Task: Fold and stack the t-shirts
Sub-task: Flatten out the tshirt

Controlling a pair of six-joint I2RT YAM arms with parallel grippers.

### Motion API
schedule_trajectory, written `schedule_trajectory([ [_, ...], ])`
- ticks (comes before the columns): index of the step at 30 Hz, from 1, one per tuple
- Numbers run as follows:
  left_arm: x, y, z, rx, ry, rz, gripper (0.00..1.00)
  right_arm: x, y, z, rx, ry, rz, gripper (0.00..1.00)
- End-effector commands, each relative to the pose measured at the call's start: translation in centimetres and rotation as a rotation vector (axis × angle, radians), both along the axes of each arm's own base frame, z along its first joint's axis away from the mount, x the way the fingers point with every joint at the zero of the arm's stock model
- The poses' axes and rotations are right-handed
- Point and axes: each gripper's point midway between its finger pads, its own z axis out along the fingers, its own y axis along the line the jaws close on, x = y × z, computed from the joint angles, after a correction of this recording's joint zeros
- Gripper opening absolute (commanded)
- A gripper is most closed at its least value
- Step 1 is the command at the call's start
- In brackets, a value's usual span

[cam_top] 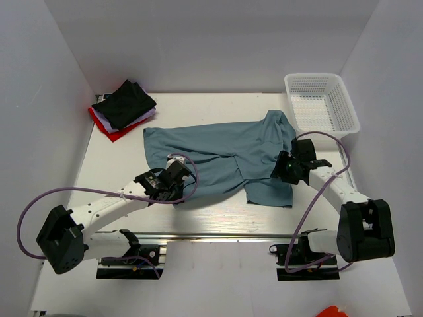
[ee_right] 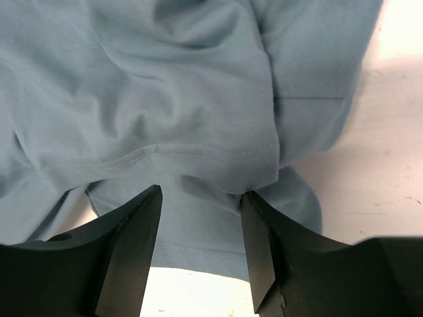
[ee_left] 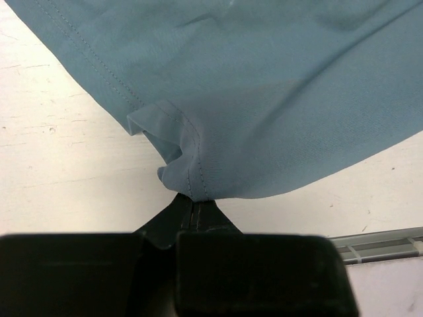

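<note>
Left wrist: shirt hem (ee_left: 193, 170) in tool (ee_left: 194, 206)

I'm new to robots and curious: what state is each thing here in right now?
Blue-teal t-shirt: lying spread out, rumpled in the middle.
Left gripper: shut on the shirt's hem.
Right gripper: open, over the shirt, holding nothing.
Shirt pile: stacked, black one on top.
Basket: upright.

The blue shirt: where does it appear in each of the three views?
Top: blue shirt spread in the middle.
Left wrist: shirt fills the upper half, its hem corner lowest.
Right wrist: shirt fills nearly the whole frame.
Shared landmark: white table at the shirt's edge.
</note>
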Motion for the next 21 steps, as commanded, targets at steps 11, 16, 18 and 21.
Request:
schedule_trajectory([
  [11, 0.3, -0.2, 0.1, -0.008, -0.015, 0.008, 0.00, 2.9, -1.3, 2.3, -0.074, -0.078, -0.052, 0.56],
  [16, 0.2, -0.2, -0.1, -0.001, -0.009, 0.008, 0.00, 3.3, -1.2, 2.8, -0.070, -0.095, -0.046, 0.51],
  [18, 0.2, -0.2, -0.1, -0.001, -0.009, 0.008, 0.00, 3.3, -0.7, 2.9, -0.053, -0.097, -0.032, 0.45],
  [21, 0.2, -0.2, -0.1, -0.001, -0.009, 0.008, 0.00, 3.7, -0.5, 2.9, -0.038, -0.107, -0.024, 0.37],
])
